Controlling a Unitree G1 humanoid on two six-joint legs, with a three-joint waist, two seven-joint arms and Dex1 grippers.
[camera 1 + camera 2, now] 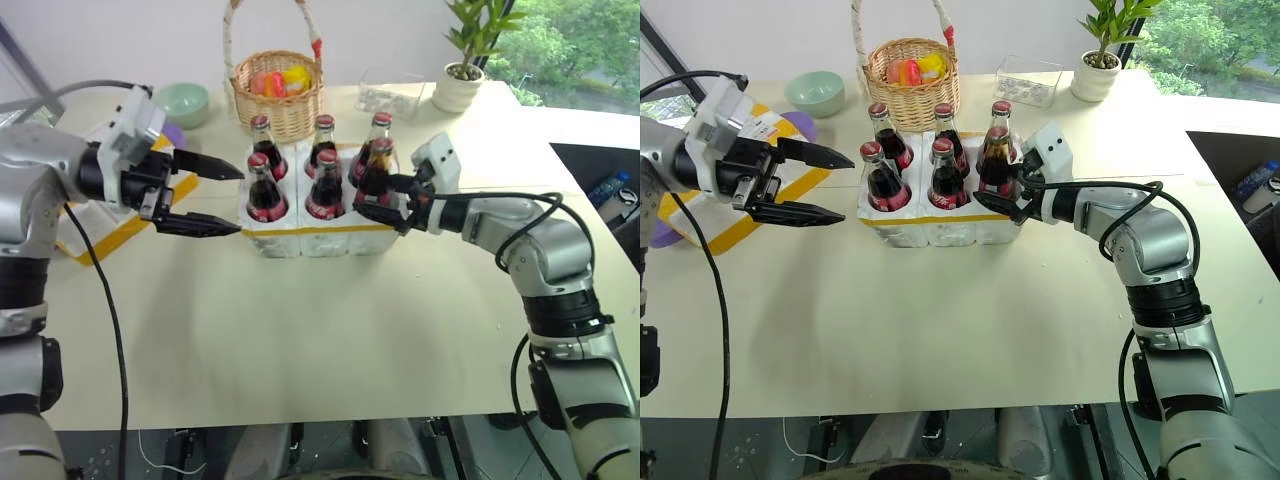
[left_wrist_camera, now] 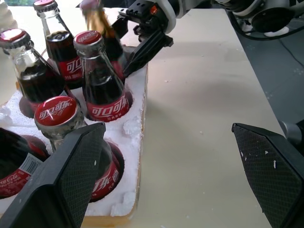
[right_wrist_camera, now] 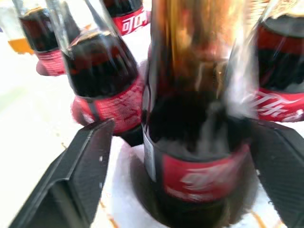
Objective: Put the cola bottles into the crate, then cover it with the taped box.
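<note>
Cola bottles (image 1: 325, 180): six, all standing in the crate (image 1: 300, 238).
Feel: glass, heavy, slippery, can break; hold the fat middle.
Right gripper (image 1: 385, 198): open around the last bottle, not squeezing.
Left gripper (image 1: 205, 195): wide open, holding nothing.
Taped box (image 1: 735, 215): beside the left gripper, not on yet.

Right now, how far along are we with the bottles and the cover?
Loading looks done: all six bottles stand in the crate. The right end effector sits open around the front right bottle, its fingers spread either side, apparently just letting go. The left end effector hovers open beside the crate. Left to do: lift the taped box, lying on the table at the robot's left, and set it over the crate.
</note>
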